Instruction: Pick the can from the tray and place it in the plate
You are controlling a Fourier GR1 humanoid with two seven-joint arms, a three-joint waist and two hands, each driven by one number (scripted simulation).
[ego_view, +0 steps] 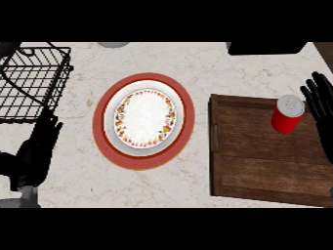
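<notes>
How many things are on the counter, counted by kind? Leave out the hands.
Can: 1
Tray: 1
Plate: 1
Red mat: 1
Wire rack: 1
Black object: 1
Grey round object: 1
Total: 7

The can (288, 114) stands on the tray (255, 166), right of the plate (149, 117).
</notes>
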